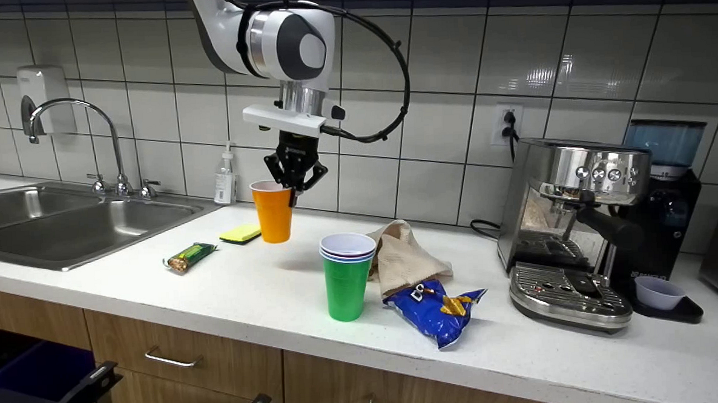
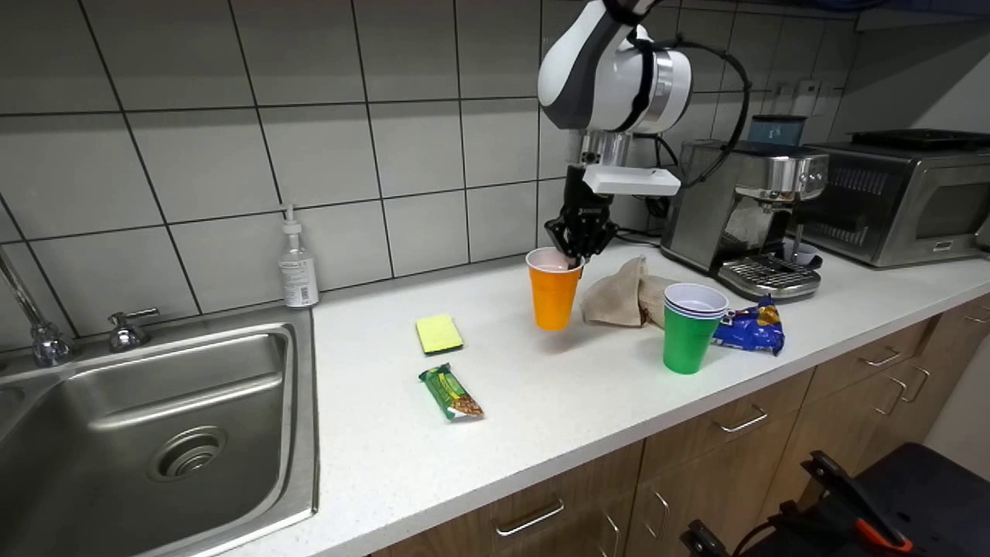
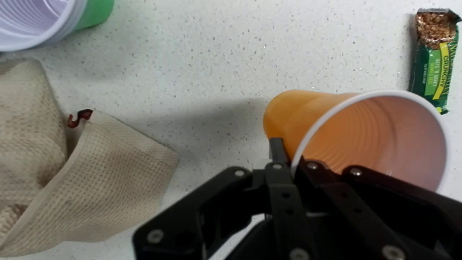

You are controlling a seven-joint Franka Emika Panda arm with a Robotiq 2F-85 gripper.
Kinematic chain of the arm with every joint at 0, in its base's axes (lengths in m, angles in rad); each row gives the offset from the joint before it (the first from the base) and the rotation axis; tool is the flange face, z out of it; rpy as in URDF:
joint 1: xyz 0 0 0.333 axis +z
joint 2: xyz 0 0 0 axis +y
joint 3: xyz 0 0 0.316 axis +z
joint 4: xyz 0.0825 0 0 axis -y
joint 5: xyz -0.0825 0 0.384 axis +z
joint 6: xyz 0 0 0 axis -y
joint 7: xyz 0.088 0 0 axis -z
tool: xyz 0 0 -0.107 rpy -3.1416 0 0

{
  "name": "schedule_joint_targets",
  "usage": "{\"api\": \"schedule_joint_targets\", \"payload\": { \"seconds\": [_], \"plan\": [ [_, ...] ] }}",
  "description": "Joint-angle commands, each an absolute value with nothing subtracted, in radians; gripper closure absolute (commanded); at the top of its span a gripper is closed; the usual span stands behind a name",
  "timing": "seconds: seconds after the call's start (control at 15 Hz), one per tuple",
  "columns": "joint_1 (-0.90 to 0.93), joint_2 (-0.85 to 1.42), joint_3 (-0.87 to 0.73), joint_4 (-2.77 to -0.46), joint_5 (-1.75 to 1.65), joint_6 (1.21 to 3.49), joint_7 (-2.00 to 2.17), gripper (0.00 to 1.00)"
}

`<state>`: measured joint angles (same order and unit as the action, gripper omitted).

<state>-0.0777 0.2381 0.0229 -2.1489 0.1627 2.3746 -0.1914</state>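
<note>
Orange cup (image 1: 273,212), pale inside, hangs nearly upright with its mouth up, raised off the counter (image 1: 248,291); its shadow falls apart from its base. The clearest writing is on the green snack bar (image 3: 431,68): CRUNCHY on a yellow stripe, OATS 'N HONEY in smaller type, and what reads as NATURE VALLEY along the slanted edge. The blue bag (image 1: 433,310) carries white letters, of which D and O can be made out. The label on the pump bottle (image 2: 298,278), at the far side beside the sink (image 2: 306,387), is too small to read.

The pincer (image 1: 293,196) grips the cup by its rim, with one finger (image 3: 277,150) outside against the orange wall and the other inside the mouth. In both exterior views the cup sits below the pincer and to its left. Left of the cup lies the yellow sponge (image 1: 240,233), and nearer than that the snack bar. To the right and nearer stands the green cup stack (image 1: 349,280), with the beige cloth (image 1: 404,257) on its far side and the blue bag just to its right.
</note>
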Motion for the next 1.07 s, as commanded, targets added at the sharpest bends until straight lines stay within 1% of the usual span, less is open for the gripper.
{"api": "schedule_joint_targets", "payload": {
  "seconds": [0.0, 0.33, 0.67, 1.0],
  "plan": [
    [-0.095, 0.109, 0.013, -2.245, 0.191, 2.365, -0.246, 0.99],
    [-0.094, -0.001, -0.028, -2.302, 0.189, 2.344, -0.288, 0.99],
    [-0.1, -0.066, -0.084, -2.302, 0.215, 2.215, -0.372, 0.99],
    [-0.11, -0.109, -0.14, -2.303, 0.183, 2.138, -0.383, 0.99]
  ]
}}
